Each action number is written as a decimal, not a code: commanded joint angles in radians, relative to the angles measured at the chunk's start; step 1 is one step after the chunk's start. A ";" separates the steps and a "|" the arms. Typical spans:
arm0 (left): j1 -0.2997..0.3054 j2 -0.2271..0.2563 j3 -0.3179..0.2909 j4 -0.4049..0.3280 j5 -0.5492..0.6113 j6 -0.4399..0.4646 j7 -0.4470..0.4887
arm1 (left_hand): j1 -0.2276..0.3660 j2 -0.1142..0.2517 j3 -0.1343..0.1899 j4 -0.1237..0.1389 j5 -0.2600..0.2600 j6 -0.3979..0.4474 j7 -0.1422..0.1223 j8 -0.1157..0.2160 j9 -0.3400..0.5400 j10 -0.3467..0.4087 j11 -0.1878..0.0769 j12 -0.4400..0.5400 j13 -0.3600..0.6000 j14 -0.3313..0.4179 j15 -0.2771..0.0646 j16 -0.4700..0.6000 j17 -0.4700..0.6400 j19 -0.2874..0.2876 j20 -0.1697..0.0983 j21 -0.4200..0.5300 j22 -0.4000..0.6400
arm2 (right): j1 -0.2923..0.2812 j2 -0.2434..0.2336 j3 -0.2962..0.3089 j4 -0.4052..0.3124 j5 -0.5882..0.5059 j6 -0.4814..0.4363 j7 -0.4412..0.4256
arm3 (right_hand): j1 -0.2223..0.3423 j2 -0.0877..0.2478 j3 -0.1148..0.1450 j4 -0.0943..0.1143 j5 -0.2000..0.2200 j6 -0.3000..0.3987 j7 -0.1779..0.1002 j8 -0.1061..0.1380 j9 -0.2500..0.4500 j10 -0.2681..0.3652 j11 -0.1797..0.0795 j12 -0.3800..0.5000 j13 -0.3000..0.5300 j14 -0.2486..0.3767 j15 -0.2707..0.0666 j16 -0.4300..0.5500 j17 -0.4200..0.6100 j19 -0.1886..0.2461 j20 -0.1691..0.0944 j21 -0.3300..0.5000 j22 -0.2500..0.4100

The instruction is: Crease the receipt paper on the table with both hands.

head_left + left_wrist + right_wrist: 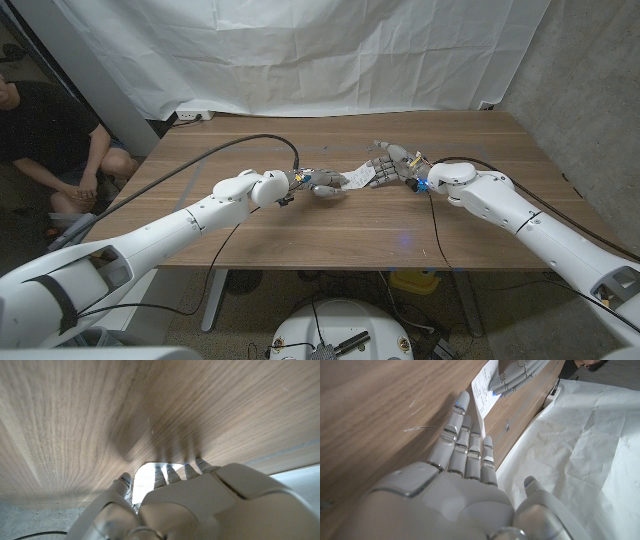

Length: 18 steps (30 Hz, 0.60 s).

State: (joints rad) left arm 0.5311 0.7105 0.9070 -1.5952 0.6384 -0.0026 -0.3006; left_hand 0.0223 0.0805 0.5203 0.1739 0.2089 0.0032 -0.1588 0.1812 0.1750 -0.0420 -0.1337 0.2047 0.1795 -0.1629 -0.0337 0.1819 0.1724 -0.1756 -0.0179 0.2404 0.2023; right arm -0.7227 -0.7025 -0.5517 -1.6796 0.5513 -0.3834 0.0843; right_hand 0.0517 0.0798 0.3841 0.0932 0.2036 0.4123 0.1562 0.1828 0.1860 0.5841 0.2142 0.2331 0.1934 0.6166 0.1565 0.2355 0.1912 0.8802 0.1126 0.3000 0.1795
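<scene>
Both robot arms come in from the near corners of the head view & meet at mid table, w/ the receipt paper between the 2 hands. Receipt is a small white slip w/ print on it, held up over the wooden table, a bit past the middle. Left hand has one end of the slip between thumb and fingers; fingers lie close together. In the left wrist view those fingers reach out over the wood w/ a white patch of paper under them. Right hand is at the other end of the slip, fingers straight & near each other, thumb out to the side; tips reach the paper's edge, but can't tell if it grips or just touches. Behind the table hangs a white cloth. A person in a dark top sits at the far left. No box, bowl or tray to be seen on the table, so nothing sits inside anything.
</scene>
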 commanded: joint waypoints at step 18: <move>0.021 0.016 -0.005 -0.046 0.016 0.028 0.004 | -0.005 0.068 -0.002 0.000 0.004 -0.012 -0.001 -0.002 0.001 -0.013 -0.005 -0.004 0.002 -0.051 -0.074 -0.004 0.000 -0.032 -0.010 0.004 0.002 | -0.074 -0.004 0.041 -0.031 0.009 0.075 -0.043 | 0.004 -0.019 0.004 0.000 0.001 -0.063 0.031 0.032 0.000 0.001 -0.013 -0.017 0.004 -0.026 -0.008 -0.032 0.002 -0.047 0.012 -0.055 0.003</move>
State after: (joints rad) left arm 0.5422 0.7183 0.9074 -1.6206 0.6491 0.0144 -0.3012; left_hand 0.0223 0.0805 0.5203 0.1739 0.2089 -0.0020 -0.1535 0.1812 0.1749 -0.0460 -0.1378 0.2046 0.1794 -0.1629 -0.0337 0.1819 0.1724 -0.1700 -0.0233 0.2403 0.2020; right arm -0.7882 -0.6930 -0.5143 -1.6906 0.5519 -0.2920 0.0441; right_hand 0.0585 0.0695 0.3892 0.0981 0.2051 0.2818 0.1414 0.1883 0.1861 0.5624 0.2011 0.2086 0.1972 0.5877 0.1537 0.2068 0.1924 0.8329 0.1373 0.2512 0.1794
